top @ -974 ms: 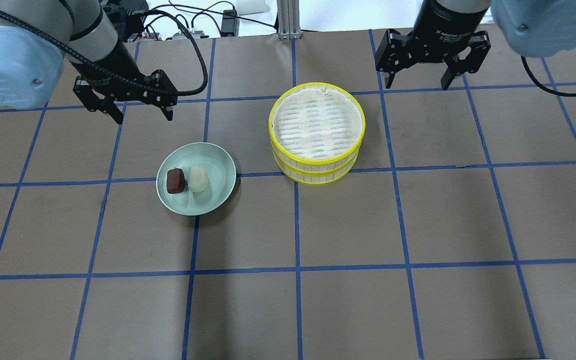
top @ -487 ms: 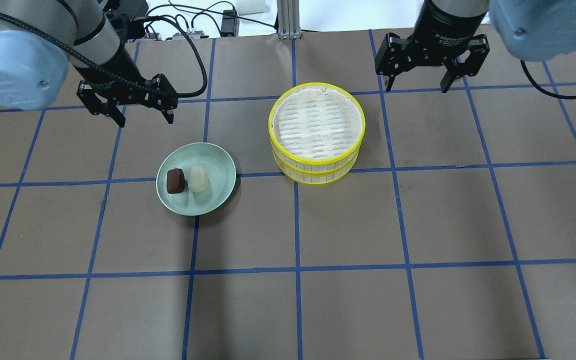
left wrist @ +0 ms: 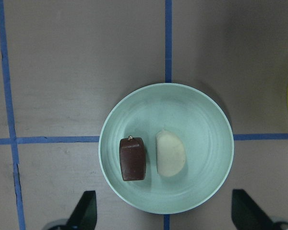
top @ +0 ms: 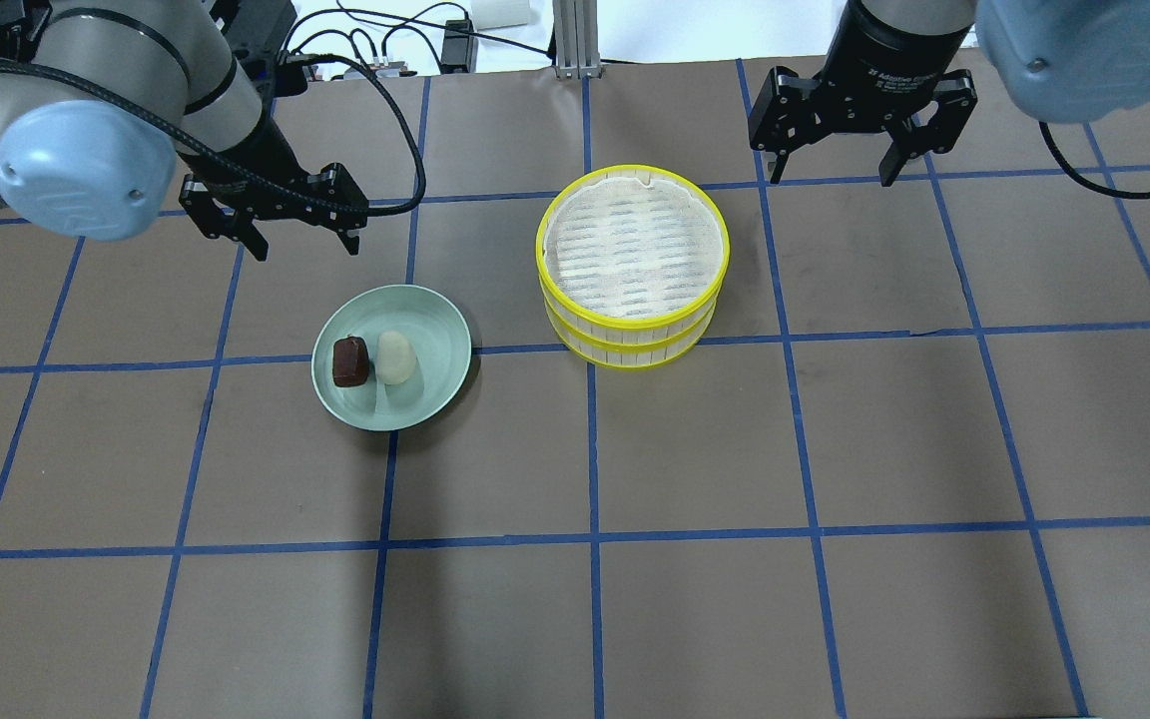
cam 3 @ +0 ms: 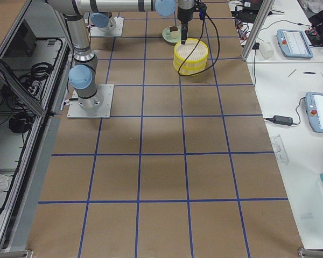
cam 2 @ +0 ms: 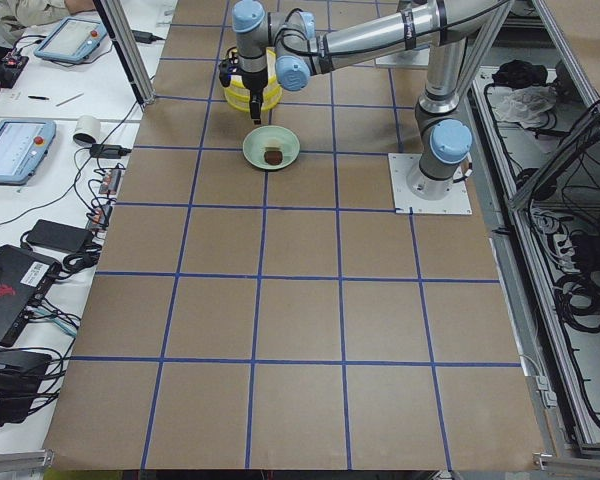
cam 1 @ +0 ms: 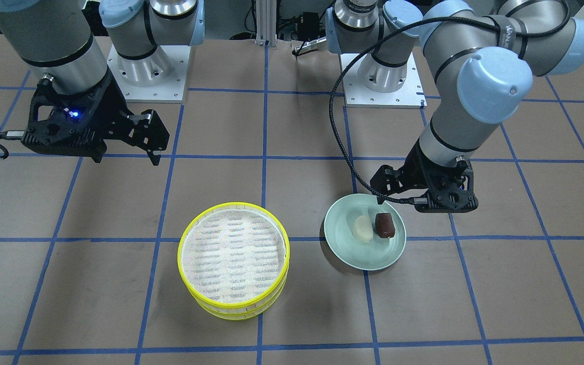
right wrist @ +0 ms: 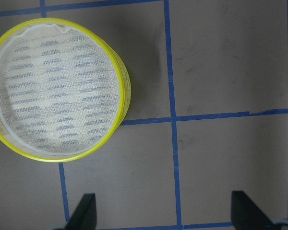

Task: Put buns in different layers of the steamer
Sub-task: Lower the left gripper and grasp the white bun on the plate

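Note:
The steamer [top: 635, 322] is two yellow-rimmed trays stacked at the table's middle back, the top woven floor bare; it also shows in the right wrist view [right wrist: 57, 91]. The dark brown bun [top: 350, 361] and the cream bun [top: 396, 358] lie side by side on a light green plate [top: 440, 335], also seen in the left wrist view: brown bun [left wrist: 133, 158], cream bun [left wrist: 171, 153]. My left gripper [top: 305, 245] is open and empty, hovering just behind the plate. My right gripper [top: 833, 172] is open and empty, behind and to the right of the steamer.
Cables and a power strip [top: 455, 45] lie past the table's back edge beside an aluminium post [top: 575, 40]. The arm bases [cam 1: 147, 76] stand at the robot's side. The brown table has a blue tape grid.
My left gripper has moved right and a little forward, closer to the plate. The right gripper has barely shifted. Buns, plate and steamer have not moved.

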Controlling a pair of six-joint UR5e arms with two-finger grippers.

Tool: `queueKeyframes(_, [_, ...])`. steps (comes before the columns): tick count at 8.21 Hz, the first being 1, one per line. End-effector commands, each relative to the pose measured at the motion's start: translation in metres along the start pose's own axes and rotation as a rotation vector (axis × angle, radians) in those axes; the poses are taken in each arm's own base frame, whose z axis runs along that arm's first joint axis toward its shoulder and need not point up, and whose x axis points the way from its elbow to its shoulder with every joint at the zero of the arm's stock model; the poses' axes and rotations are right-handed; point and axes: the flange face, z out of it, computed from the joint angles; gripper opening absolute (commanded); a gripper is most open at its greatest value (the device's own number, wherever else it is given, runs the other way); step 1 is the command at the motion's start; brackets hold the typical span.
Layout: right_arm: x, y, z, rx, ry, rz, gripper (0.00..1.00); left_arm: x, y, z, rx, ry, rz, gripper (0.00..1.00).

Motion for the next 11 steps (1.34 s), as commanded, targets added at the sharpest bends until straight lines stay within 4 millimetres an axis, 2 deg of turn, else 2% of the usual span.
queueKeyframes(1, [0.000, 0.000, 0.000, -0.001, 0.000, 0.000, 1.00, 0.009, -0.014, 0.051, -0.047, 0.007, 0.090, 0.92])
queueKeyframes(3, [0.000, 0.000, 0.000, 0.001, -0.001, 0.000, 1.00, 0.017, -0.019, 0.089, -0.098, 0.012, 0.106, 0.88])
queueKeyframes(5, [0.000, 0.000, 0.000, 0.001, -0.001, 0.000, 1.00, 0.031, -0.015, 0.123, -0.125, 0.005, 0.135, 0.86])
queueKeyframes(7, [0.000, 0.000, 0.000, 0.000, -0.002, 0.002, 1.00, 0.031, -0.014, 0.141, -0.157, 0.008, 0.141, 0.85])
queueKeyframes(11, [0.000, 0.000, 0.001, -0.001, -0.004, 0.002, 1.00, 0.031, -0.013, 0.155, -0.183, 0.014, 0.171, 0.86])
